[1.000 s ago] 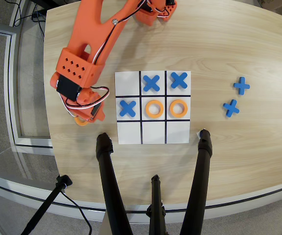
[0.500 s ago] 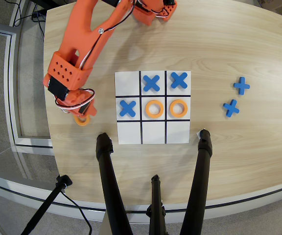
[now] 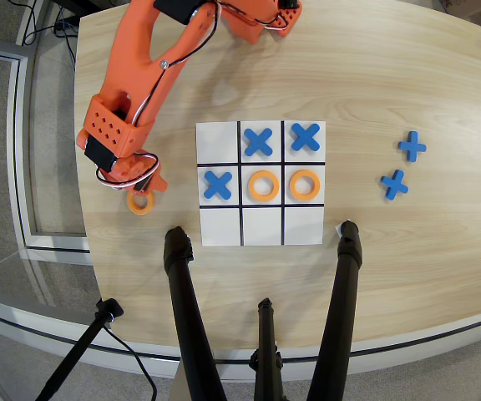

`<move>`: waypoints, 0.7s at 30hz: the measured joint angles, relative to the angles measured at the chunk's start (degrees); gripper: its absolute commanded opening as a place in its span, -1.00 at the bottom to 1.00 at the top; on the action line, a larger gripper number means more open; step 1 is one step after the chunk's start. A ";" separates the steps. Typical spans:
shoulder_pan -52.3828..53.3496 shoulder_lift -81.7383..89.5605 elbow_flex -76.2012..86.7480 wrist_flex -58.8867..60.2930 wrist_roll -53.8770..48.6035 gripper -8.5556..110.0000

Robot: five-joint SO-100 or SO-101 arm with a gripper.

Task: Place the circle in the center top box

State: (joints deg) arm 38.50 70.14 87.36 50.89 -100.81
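table (image 3: pixel 407 75) — board (image 3: pixel 220 227) | ring (image 3: pixel 140 203) | two crosses (image 3: pixel 412 147)

Soft, even room light is falling from above, casting only faint shadows on the table (image 3: pixel 391 75); everything is staying sharp, with edges bending slightly outward.

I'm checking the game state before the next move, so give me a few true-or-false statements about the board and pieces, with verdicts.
1. The board holds three blue crosses. True.
2. Two orange rings sit on the board, in the middle row. True.
3. The bottom row of the board, as the overhead view shows it, holds a ring. False: all three cells are bare.
4. Two blue crosses lie off the board, to its right. True.
5. The gripper is above the board. False: it is left of it, at the loose ring.
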 measured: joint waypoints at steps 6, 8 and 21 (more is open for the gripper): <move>0.44 -1.23 -0.09 -1.23 0.00 -0.45; 0.35 -1.58 -0.09 -1.32 0.00 -0.45; 0.35 -4.04 -0.09 -1.85 0.00 -0.45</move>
State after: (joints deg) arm 38.85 66.09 87.28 49.04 -100.81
